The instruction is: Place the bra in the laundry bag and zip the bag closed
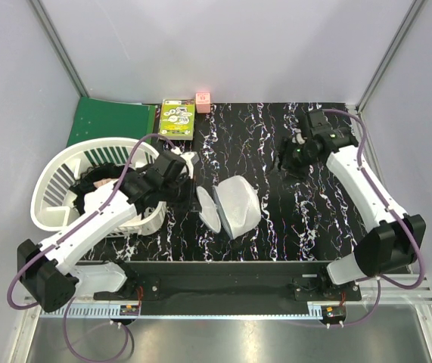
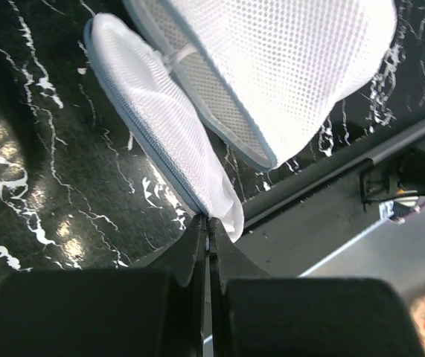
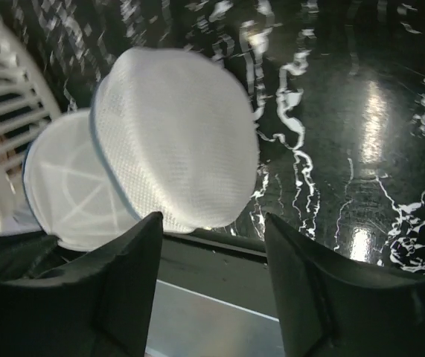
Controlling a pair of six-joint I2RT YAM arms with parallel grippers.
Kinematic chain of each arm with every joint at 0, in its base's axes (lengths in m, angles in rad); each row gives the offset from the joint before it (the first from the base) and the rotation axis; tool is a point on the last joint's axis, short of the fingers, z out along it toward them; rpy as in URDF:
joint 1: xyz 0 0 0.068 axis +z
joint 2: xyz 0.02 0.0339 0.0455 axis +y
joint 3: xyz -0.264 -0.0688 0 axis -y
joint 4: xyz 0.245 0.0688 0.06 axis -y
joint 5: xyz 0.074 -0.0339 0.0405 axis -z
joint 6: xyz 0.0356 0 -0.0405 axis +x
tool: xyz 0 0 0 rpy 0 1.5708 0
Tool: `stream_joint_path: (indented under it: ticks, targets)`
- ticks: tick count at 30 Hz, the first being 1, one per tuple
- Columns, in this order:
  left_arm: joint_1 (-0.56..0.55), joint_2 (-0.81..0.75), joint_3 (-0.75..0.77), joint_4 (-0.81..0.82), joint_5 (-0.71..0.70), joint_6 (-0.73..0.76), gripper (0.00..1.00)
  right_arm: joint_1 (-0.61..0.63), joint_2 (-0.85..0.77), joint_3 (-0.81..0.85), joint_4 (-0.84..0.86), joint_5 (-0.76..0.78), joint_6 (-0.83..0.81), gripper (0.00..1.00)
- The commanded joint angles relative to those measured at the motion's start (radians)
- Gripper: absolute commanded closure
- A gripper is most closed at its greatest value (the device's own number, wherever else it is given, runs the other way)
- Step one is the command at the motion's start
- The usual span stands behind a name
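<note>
White mesh marks the laundry bag (image 1: pixel 234 206), which stands open like a clamshell at the centre of the black, white-veined table (image 1: pixel 291 219), with its flat flap on the left and its dome on the right. The left arm reaches from its base at the near left corner diagonally over the white slatted basket (image 1: pixel 49 198), and its wrist bends down toward the flap. The left gripper (image 2: pixel 206 227) has its jaws pressed together on the flap's zippered rim, at one end of the flap. The right arm rises from the near right corner and folds toward the far right of the table. There the right gripper (image 3: pixel 212 220) hangs with its jaws apart, well clear of the bag, which its camera sees beyond the fingertips. Bare table lies between the bag and the right gripper. On the left the basket sits close to the flap, with only a narrow gap between them. A green folder (image 1: pixel 113 121), a green-and-white box (image 1: pixel 178 119) and a small pink cube (image 1: pixel 203 98) sit along the far edge. The bra (image 1: pixel 91 181), a dark bundle, lies inside the basket, partly under the left arm and away from both grippers.
</note>
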Motion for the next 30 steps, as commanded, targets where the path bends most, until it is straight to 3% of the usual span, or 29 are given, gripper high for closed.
stream_joint_path:
  ticks: [1,3,8,17,30]
  targets:
    - [-0.001,-0.035,0.086,-0.001,0.097,0.021,1.0,0.188,-0.007,0.101,-0.082,0.043,-0.123,0.3]
    - [-0.002,-0.044,0.124,-0.001,0.1,0.021,1.0,0.253,-0.006,0.104,-0.004,-0.014,-0.083,0.27]
    - [-0.001,-0.054,0.183,-0.013,0.115,0.021,1.0,0.387,0.035,0.1,0.116,-0.027,-0.02,0.28]
    - [-0.001,-0.049,0.233,-0.014,0.156,0.013,1.0,0.396,0.026,-0.04,0.178,0.177,-0.031,0.37]
    - [-0.001,0.006,0.252,-0.016,0.138,0.066,1.0,0.346,-0.053,-0.163,0.083,0.412,-0.075,0.32]
